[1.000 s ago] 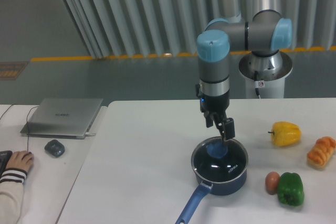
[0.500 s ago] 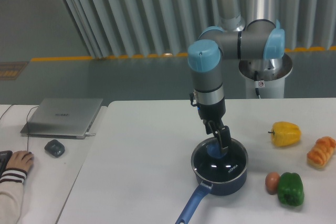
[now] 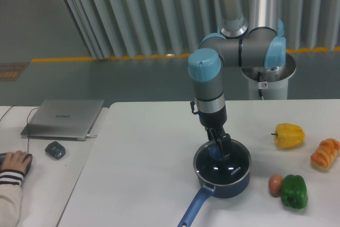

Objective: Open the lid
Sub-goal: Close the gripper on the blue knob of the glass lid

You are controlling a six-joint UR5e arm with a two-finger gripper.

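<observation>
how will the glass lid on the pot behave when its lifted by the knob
The lid looks like rigid tinted glass with a metal rim, so it should lift as one stiff piece, probably fairly heavy and breakable if dropped. Held only by the small blue knob, it may tilt or swing. The gripper is at the knob; its grip can't be judged.

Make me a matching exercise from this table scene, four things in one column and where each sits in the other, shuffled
Things:
1. lid
2. laptop
3. green pepper
4. yellow pepper

Places:
A. side desk at far left, closed
B. front right, beside the egg
C. on the saucepan, under the gripper
D. right side, farther back, left of the bread

Pairs: 1-C, 2-A, 3-B, 4-D
</observation>
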